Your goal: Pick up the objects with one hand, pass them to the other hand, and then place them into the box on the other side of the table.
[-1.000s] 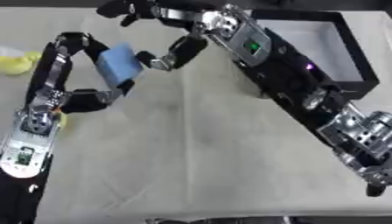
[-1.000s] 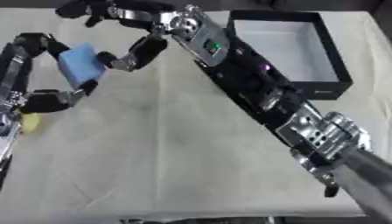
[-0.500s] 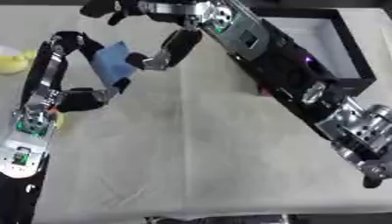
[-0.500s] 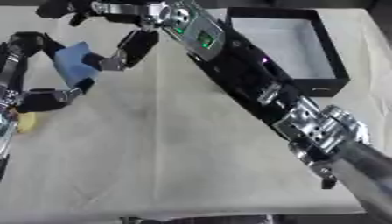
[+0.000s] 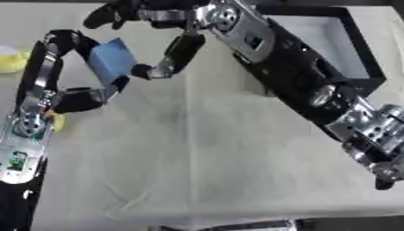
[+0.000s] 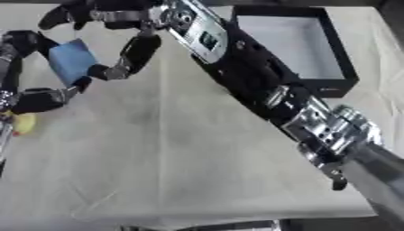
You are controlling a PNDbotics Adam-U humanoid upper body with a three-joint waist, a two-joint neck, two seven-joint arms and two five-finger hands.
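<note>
You are in the middle of the handover, so treat the blue block (image 5: 111, 61) as the only thing that matters. It sits above the left side of the table (image 5: 205, 153), held in your left hand (image 5: 75, 67), whose fingers curl round its edges from above and below. Your right hand (image 5: 158, 27) reaches across from the right with fingers spread apart, one finger (image 5: 170, 58) hanging down with its tip just beside the block's right edge; whether it touches is not clear. Nothing is clamped on that side yet, so do not let the left hand go. Bring the right fingers round the free right side of the block, thumb against one face and fingers against the other, and take hold where the left fingers do not cover it. Only when the right hand is closed on it should you relax the left. The black box (image 5: 331, 45) with its pale floor lies at the far right, well apart from the block, so expect a long carry. The yellow objects (image 5: 12, 61) at the left edge wait for later.
</note>
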